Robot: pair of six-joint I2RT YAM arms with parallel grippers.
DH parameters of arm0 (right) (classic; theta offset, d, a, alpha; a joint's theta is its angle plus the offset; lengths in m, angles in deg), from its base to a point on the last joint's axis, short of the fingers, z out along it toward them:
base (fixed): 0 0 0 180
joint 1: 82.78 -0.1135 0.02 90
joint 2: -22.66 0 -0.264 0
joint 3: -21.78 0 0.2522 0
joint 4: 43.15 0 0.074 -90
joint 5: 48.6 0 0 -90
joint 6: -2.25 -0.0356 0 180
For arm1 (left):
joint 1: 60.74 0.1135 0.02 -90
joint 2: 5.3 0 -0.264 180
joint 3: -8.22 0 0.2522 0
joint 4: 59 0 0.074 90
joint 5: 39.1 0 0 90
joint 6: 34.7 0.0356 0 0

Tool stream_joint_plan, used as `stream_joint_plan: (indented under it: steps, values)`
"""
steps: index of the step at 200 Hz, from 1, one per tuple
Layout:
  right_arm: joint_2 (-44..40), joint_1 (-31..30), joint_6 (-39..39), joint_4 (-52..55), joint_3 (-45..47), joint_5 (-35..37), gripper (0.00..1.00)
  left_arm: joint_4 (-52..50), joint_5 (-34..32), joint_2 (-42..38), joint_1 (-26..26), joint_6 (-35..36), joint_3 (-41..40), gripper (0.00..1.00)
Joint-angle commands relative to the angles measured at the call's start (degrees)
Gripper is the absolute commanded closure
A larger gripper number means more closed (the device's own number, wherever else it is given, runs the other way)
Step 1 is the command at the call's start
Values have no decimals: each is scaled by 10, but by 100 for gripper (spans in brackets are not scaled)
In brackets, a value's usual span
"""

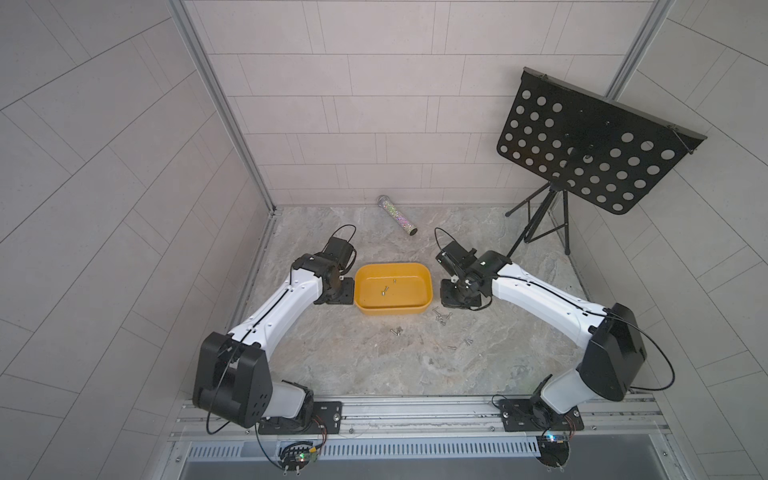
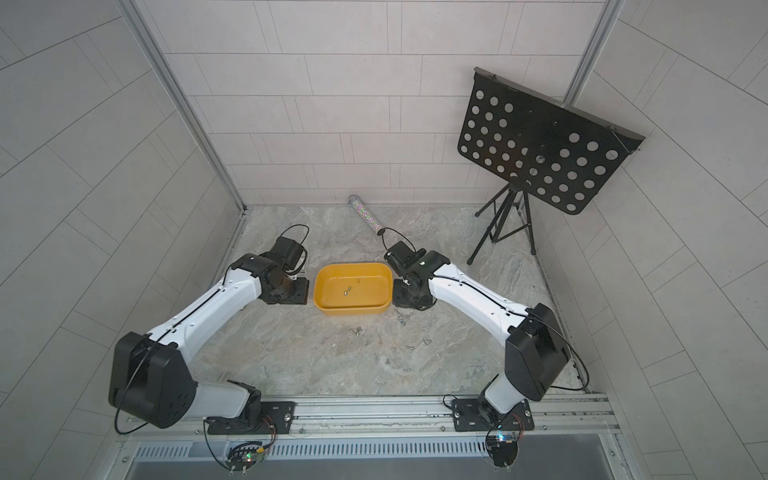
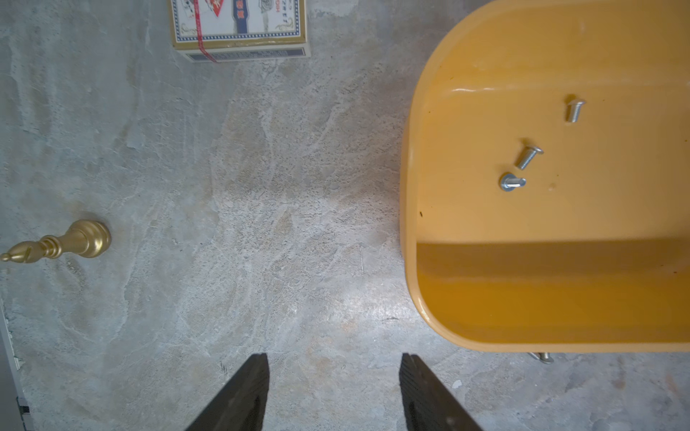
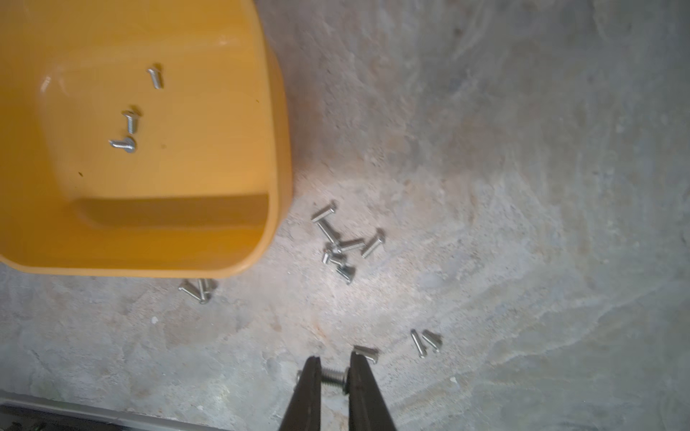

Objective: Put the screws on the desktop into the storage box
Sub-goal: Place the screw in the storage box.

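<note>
Right pincer (image 4: 333, 367): jaws nearly closed, nipping one screw (image 4: 333, 377) crosswise between the tips, over the counter (image 4: 522, 186). Left pincer (image 3: 334, 369): jaws parted, empty, above bare counter just beside the storage box (image 3: 410, 186). Storage box: yellow, lying between the two arms in both top views, with three screws (image 3: 528, 156) on its floor. Loose screws (image 4: 341, 246): clustered on the counter near a box corner, others scattered farther off.
</note>
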Motion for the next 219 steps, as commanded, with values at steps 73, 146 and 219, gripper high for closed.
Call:
stream_joint_plan:
  steps: [73, 146, 219]
  values:
    - [262, -30, 49, 37, -262, -39, 85, 3, -7, -25, 33, -5, -10, 36]
    - [376, -30, 61, 62, -359, -34, 81, 6, 8, -23, 38, -3, -11, 36]
    - [362, -32, 76, 74, -369, -15, 69, 6, 11, -23, 37, -1, -11, 36]
